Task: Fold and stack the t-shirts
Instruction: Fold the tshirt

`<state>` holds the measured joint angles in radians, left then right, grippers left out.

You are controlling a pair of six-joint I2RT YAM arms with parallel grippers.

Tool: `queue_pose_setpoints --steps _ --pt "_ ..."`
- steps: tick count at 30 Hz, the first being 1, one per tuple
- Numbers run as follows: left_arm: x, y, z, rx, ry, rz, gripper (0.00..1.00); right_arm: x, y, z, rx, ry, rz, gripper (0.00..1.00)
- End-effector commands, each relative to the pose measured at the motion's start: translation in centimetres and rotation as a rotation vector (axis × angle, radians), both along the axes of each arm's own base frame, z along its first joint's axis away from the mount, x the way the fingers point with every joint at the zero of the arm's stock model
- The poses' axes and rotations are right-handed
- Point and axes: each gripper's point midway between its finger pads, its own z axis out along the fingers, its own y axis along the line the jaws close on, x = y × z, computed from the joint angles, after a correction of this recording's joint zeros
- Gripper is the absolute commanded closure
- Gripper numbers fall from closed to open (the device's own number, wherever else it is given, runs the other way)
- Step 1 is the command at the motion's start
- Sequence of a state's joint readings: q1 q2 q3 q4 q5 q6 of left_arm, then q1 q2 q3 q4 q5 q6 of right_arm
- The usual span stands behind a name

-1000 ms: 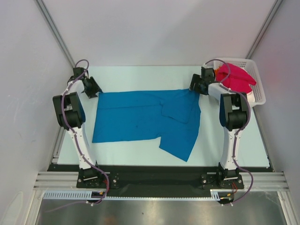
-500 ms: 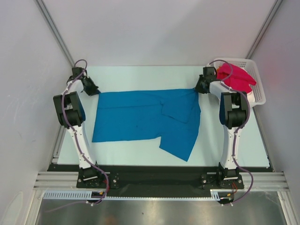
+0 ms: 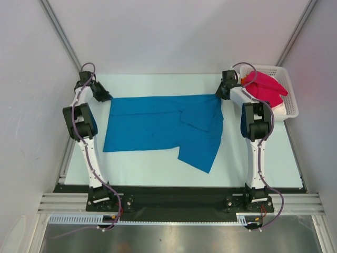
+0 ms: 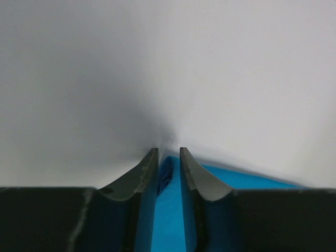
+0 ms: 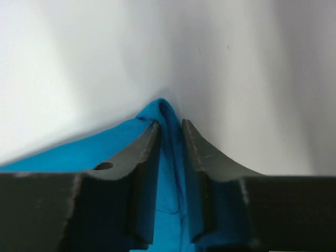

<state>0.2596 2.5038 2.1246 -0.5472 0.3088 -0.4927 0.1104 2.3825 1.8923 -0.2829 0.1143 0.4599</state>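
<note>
Letting go at both far corners now: the blue t-shirt [image 3: 158, 126] is lying spread across the pale table [image 3: 158, 84], stretching away to the left of the white basket [image 3: 291, 108]. Its far edge is running in a straight line between the two grippers. On the half nearer the basket, a layer of cloth is lying doubled over. One pointed flap is trailing out toward the arm bases.

The right gripper [image 3: 220, 94] is sitting just left of the basket, right at the shirt corner closest to it. In the right wrist view its dark fingers [image 5: 142, 157] are standing narrow, a ridge of blue cloth is bunching up between them, and the tip of the fold is poking out past the fingertips. That is a loosening hold on the fabric.

The left gripper [image 3: 104, 96] is working the opposite corner, the one farthest from the basket. In the left wrist view its fingers [image 4: 197, 176] are drawn nearly together, and a thin strip of blue is showing in the slot between them, and it too is releasing the shirt.

Inside the basket, a crimson-pink t-shirt [image 3: 266, 90] is lying in a heap, rising over the rim.
</note>
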Motion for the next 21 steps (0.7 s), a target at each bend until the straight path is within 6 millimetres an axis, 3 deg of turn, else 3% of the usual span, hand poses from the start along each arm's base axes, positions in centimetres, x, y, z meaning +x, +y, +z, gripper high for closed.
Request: queue_pose_setpoints --steps 1,2,4,5,6,7,8,9,10,11,12,13,14,16,17,19,20,21 --pt "-1.3 3.4 0.1 0.09 0.067 0.095 0.69 0.6 -1.0 0.3 -0.076 0.01 -0.008 0.67" --pt "-1.9 3.6 0.6 0.11 0.076 0.105 0.6 0.6 -1.4 0.9 -0.107 0.007 -0.025 0.52" --pt "-2.9 4.4 4.8 0.173 0.036 0.131 0.53 0.2 -1.6 3.3 -0.153 0.001 -0.022 0.4" --pt "-4.7 5.0 4.2 0.214 0.084 0.164 0.52 -0.1 -1.7 4.3 -0.186 -0.004 -0.041 0.33" --pt "-5.5 5.1 5.2 0.23 0.081 0.176 0.49 -0.7 -1.9 5.2 -0.208 0.005 -0.047 0.31" --pt "-6.5 5.2 9.1 0.257 0.026 0.198 0.48 -1.2 -1.8 7.3 -0.217 -0.016 -0.055 0.29" --pt "-8.9 5.3 7.7 0.278 0.089 0.222 0.48 -1.9 -1.4 8.2 -0.246 -0.016 -0.074 0.22" --pt "-10.2 5.1 8.7 0.283 0.086 0.236 0.48 -3.2 -1.5 8.6 -0.263 0.018 -0.081 0.21" --pt "-11.9 4.8 11.4 0.297 0.052 0.264 0.48 -4.5 -1.1 10.3 -0.261 0.014 -0.093 0.2" --pt "-15.1 4.6 9.4 0.305 0.131 0.294 0.5 -5.8 0.1 10.4 -0.253 0.031 -0.094 0.18" --pt "-16.9 4.1 9.3 0.286 0.147 0.328 0.51 -7.3 1.2 10.6 -0.24 0.049 -0.076 0.18" --pt "-18.5 3.5 8.9 0.27 0.164 0.344 0.51 -8.6 2.2 12.8 -0.215 0.013 -0.062 0.17" --pt "-21.7 2.2 8.1 0.235 0.192 0.368 0.53 -11.2 4.6 11.0 -0.205 0.058 -0.003 0.16" --pt "-24.6 1.1 6.6 0.199 0.226 0.388 0.54 -14.0 6.7 10.8 -0.187 0.058 0.055 0.15" --pt "-27.2 0.1 5.0 0.181 0.265 0.386 0.57 -16.7 7.9 11.1 -0.157 0.056 0.109 0.15" --pt "-29.1 -0.8 3.7 0.161 0.285 0.386 0.59 -19.5 10.8 11.6 -0.126 0.032 0.193 0.15" --pt "-30.7 -1.2 2.7 0.164 0.311 0.386 0.64 -20.9 11.4 13.3 -0.108 -0.01 0.221 0.15" --pt "-31.4 -1.2 2.3 0.171 0.319 0.386 0.65 -22.7 11.6 12.1 -0.115 0.004 0.248 0.15"
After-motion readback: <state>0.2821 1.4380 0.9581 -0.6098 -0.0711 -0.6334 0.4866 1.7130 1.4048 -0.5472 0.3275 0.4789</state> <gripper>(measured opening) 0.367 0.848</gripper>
